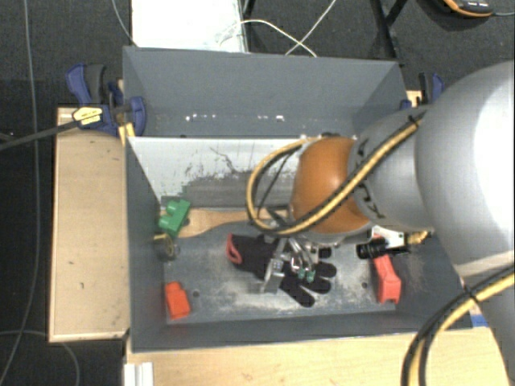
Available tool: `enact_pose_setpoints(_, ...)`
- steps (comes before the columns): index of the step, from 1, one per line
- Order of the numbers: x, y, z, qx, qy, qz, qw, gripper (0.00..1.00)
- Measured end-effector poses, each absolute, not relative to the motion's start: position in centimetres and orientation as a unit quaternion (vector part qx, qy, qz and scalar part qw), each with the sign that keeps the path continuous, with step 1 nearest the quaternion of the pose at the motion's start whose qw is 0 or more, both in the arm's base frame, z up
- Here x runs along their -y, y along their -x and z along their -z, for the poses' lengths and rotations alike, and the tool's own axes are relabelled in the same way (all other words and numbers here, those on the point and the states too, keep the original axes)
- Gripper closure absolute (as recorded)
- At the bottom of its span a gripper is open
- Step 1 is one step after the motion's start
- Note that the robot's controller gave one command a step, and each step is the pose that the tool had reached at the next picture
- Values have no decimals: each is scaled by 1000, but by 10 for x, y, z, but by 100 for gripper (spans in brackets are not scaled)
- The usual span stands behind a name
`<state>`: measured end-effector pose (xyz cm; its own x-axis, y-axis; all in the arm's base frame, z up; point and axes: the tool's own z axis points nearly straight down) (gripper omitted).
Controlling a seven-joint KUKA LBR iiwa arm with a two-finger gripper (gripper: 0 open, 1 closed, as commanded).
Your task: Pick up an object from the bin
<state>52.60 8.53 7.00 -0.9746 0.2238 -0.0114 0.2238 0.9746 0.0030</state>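
- Grey metal bin sits mid-frame, its floor scuffed; my arm comes in from the right.
- Low in the centre lies a black floppy thing with a red tab at its left end.
- My gripper is down at that thing's middle; I cannot tell whether it is apart or together.
- Right of it lies a red piece.
- At lower left is an orange block.
- At the left are a green piece and a wooden stick.
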Motion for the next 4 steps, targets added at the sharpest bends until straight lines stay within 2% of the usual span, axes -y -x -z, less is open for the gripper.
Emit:
enact_pose_setpoints(1,-81,-521,-71,-948,-319,0,0,100)
enact_pose_setpoints(2,-81,-521,-71,-948,-318,0,0,100)
enact_pose_setpoints(3,-80,-518,-87,-948,-318,3,-6,100)
enact_pose_setpoints(4,-81,-520,-125,-948,-317,1,-2,100)
